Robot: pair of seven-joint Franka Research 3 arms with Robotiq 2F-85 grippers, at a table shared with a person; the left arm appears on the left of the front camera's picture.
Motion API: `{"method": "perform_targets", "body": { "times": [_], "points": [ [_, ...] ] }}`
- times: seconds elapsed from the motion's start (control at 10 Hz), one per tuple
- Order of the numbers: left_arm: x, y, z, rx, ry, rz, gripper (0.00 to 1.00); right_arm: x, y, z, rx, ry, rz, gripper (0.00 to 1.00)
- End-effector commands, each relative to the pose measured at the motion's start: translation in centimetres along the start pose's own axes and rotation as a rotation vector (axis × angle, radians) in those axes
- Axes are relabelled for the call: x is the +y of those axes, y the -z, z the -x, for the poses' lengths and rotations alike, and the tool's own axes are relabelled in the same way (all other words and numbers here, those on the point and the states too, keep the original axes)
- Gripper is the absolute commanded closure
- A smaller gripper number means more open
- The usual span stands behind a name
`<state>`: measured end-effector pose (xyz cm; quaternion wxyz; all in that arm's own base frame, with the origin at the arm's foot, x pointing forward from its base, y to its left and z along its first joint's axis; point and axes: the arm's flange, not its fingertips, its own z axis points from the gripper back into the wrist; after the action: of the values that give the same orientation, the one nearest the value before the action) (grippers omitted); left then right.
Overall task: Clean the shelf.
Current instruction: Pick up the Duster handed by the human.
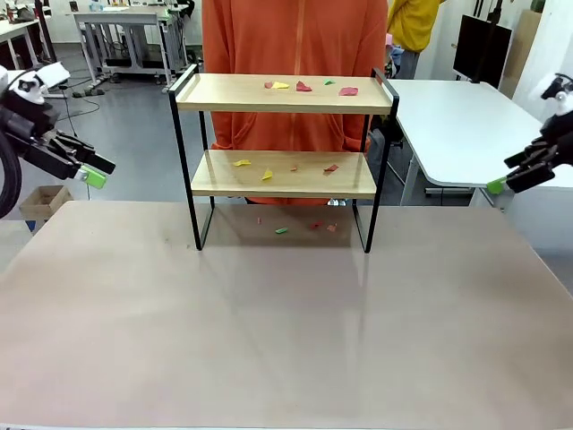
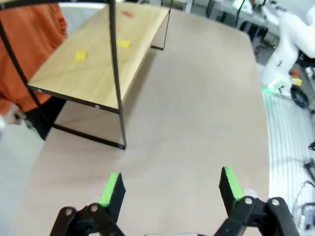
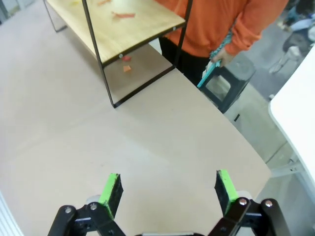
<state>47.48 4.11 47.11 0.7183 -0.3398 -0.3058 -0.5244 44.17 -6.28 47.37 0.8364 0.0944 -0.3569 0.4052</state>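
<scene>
The shelf (image 1: 285,93) stands at the far middle of the table, two light wooden boards in a thin black frame. Small coloured scraps (image 1: 304,87) lie on its top board, more scraps (image 1: 243,163) on the lower board, and a few (image 1: 281,230) on the table beneath. The left wrist view shows the lower board (image 2: 93,64) with yellow scraps (image 2: 80,55). My left gripper (image 1: 93,175) hangs open off the table's left edge. At the right edge my right gripper (image 1: 498,184) is open too. Neither holds anything.
A person in an orange top (image 1: 295,40) stands right behind the shelf, holding a teal thing (image 3: 209,73) in one hand. A dark stool (image 3: 230,83) stands beside them. A white table (image 1: 466,125) lies at the back right, a cardboard box (image 1: 40,202) on the floor left.
</scene>
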Motion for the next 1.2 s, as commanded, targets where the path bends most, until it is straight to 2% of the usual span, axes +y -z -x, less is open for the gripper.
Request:
{"method": "perform_targets", "body": {
  "times": [0.0,0.1,0.5,0.6,0.7,0.8,1.0,1.1],
  "points": [
    [1.9,0.6,0.1,-0.048,-0.045,0.009,0.0,-1.7,2.5,0.1,-0.076,0.007,-0.017,0.0],
    [0.0,0.0,0.0,0.0,0.0,0.0,0.0,0.0,0.0,0.0,0.0,0.0,0.0,0.0],
    [0.0,0.0,0.0,0.0,0.0,0.0,0.0,0.0,0.0,0.0,0.0,0.0,0.0,0.0],
    [0.6,0.1,0.0,-0.001,0.001,-0.006,0.0,0.0,0.0,0.0,0.0,0.0,0.0,0.0],
    [3.5,-0.5,0.7,-0.018,-0.029,-0.032,0.0,0.2,0.1,-0.2,0.016,0.003,0.009,0.0],
    [6.2,-1.2,2.2,-0.073,-0.08,-0.051,0.0,-2.6,0.5,0.7,-0.037,0.012,-0.02,0.0],
    [10.5,-2.0,5.4,-0.222,-0.091,0.025,0.0,-7.3,2.7,3.0,-0.175,-0.045,-0.141,0.0],
    [11.9,-2.1,6.8,-0.29,-0.082,0.052,0.0,-9.2,3.7,4.2,-0.232,-0.062,-0.138,0.0]
  ]
}}
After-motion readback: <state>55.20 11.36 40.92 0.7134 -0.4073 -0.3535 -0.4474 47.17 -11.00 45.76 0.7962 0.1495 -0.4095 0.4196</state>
